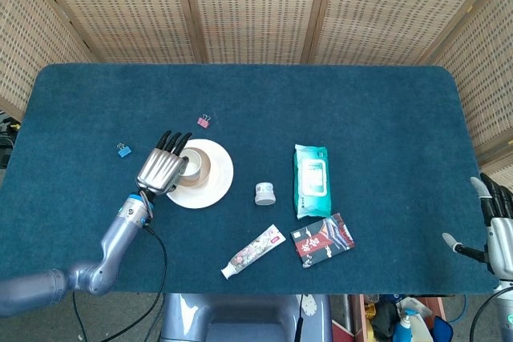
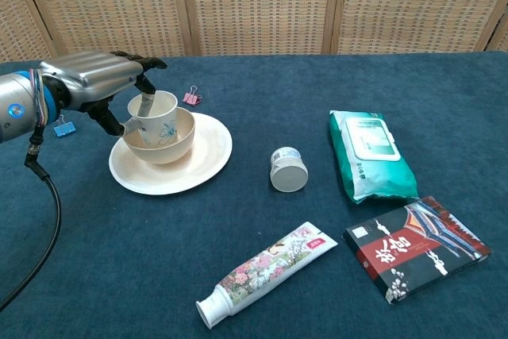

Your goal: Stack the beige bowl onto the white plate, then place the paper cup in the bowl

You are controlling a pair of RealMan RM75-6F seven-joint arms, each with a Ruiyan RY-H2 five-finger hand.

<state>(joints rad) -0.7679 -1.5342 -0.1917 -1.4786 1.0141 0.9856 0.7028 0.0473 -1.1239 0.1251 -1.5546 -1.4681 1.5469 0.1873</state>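
Blue-topped table, woven screens behind.
Dark blue felt table (image 1: 240,94); tan rattan panels (image 2: 254,5) with wood frames; even light.
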